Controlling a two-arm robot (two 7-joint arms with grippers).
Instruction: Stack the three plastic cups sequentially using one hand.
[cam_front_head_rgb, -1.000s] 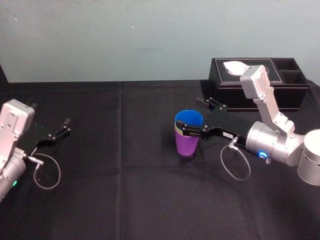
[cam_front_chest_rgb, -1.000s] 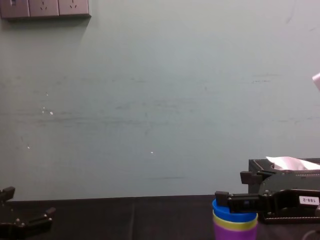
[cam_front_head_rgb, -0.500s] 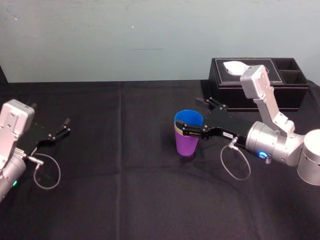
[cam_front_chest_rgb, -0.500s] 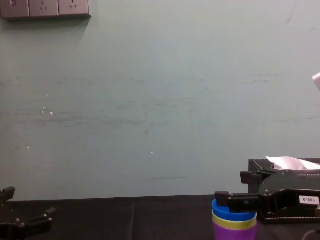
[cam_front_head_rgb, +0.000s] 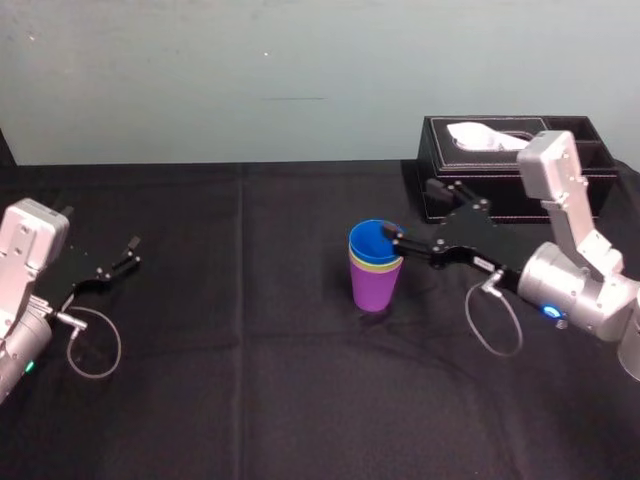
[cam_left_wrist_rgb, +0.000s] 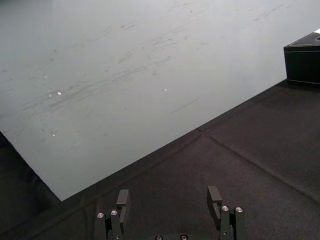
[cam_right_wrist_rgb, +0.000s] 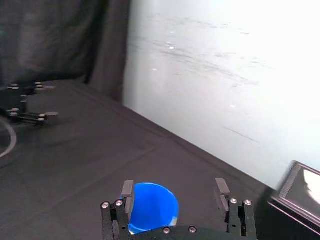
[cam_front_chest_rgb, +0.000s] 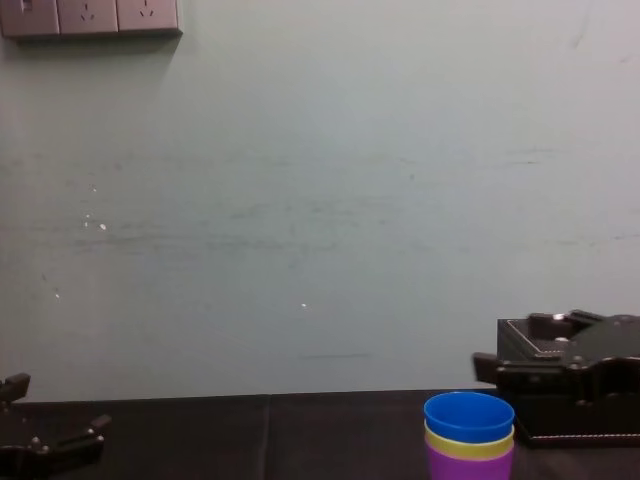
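Left gripper (cam_left_wrist_rgb: 168, 194) low over a black tablecloth (cam_left_wrist_rgb: 250, 165), facing a pale wall (cam_left_wrist_rgb: 125, 60).

The gripper's two dark fingers (cam_left_wrist_rgb: 123, 198) stand well apart with nothing between them, and bare cloth lies ahead of them. A crease runs across the cloth from near the foot of the wall. The wall is scuffed, with faint streaks and a few small white specks. A corner of a black box (cam_left_wrist_rgb: 304, 64) sits on the cloth at the far edge, close to the wall and well apart from the gripper.
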